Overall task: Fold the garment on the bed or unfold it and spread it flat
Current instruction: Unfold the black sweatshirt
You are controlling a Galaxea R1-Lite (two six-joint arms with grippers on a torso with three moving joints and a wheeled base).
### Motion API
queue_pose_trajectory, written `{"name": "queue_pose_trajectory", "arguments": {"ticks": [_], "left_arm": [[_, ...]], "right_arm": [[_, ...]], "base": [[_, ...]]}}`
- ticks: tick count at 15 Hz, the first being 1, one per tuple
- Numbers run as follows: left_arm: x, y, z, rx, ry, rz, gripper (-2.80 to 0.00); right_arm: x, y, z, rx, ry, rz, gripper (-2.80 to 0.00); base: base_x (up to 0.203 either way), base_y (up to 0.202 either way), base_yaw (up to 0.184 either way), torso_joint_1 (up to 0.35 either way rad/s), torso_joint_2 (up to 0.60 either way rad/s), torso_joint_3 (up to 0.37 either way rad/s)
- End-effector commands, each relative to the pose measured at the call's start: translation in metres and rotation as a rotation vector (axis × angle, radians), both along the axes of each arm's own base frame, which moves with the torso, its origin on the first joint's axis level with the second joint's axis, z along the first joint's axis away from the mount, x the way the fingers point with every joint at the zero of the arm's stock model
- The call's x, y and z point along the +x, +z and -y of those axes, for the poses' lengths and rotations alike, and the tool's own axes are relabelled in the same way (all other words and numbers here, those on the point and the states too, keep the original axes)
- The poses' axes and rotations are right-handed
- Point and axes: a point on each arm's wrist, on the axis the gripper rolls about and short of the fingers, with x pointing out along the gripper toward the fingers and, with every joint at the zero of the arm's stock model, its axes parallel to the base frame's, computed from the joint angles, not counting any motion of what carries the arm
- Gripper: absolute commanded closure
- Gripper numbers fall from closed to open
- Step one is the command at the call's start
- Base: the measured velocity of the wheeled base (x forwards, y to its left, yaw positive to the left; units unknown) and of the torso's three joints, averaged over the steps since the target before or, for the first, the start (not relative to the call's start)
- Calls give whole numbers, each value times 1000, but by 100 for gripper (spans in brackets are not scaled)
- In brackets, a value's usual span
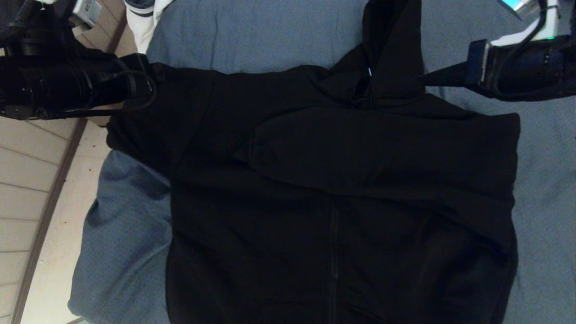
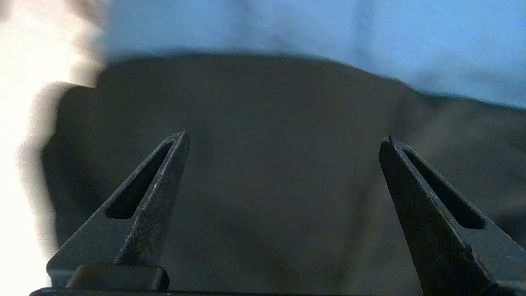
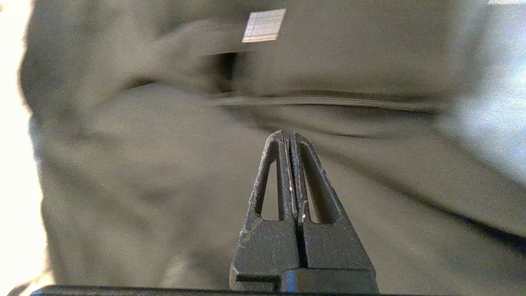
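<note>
Black garment (image 1: 342, 189), hood away from robot

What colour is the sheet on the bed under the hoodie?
Plain blue-grey. The bed sheet shows best in the head view, around the black hoodie.

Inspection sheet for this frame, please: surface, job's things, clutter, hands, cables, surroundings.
Surface: bed with blue-grey sheet, its left corner in view.
Job's things: black garment lies zipper-up, one sleeve folded across the chest, hood towards the far side.
Clutter: white and navy bedding at the bed's far left edge.
Hands: left hand open over the garment's left side, holding nothing; right hand shut, empty, above the garment near the hood.
Cables: black cable looped at the left wrist.
Surroundings: pale tiled floor left of the bed.
</note>
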Motion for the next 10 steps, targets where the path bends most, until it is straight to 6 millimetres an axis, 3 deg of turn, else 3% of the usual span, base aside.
{"name": "queue_pose_trajectory", "arguments": {"ticks": [1,4,9,10], "left_arm": [[10,-11,8,-32,-52,-42,-280],[16,-13,10,-88,-48,-27,-280],[28,-18,13,-89,-36,19,-280],[28,-19,13,-89,-36,18,-280]], "right_arm": [[9,4,-53,-33,110,-52,0],[11,-23,-136,-137,217,-111,0],[19,-56,-203,-183,329,-76,0],[15,-57,-210,-180,332,-52,-280]], "base": [[0,0,0,0,0,0],[0,0,0,0,0,0],[0,0,0,0,0,0],[0,0,0,0,0,0]]}}
